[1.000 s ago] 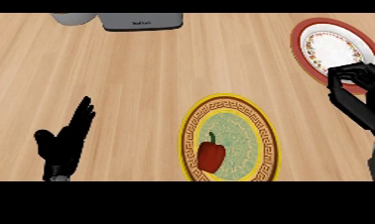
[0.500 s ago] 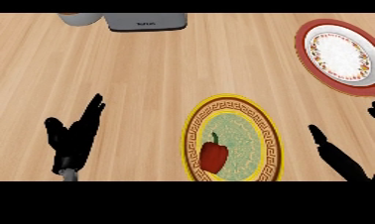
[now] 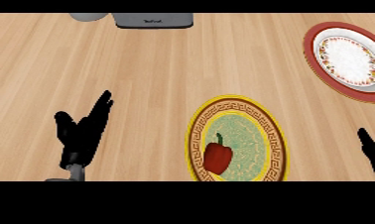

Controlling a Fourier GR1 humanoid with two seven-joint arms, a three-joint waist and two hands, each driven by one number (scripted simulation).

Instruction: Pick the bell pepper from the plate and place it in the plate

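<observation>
Red bell pepper (image 3: 218,155) lying on yellow plate (image 3: 273,134), red plate (image 3: 319,44) far right, grey appliance (image 3: 154,20) at back, left hand (image 3: 82,132) resting, fingers straight, right hand (image 3: 367,146) at edge, fingers cannot tell.

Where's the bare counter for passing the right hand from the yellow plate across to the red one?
Bare wood lies between the yellow-rimmed plate holding the red bell pepper and the red-rimmed white plate at the right edge. More lies between the open left hand and the grey appliance. The right hand barely shows at the crowded right edge.
</observation>
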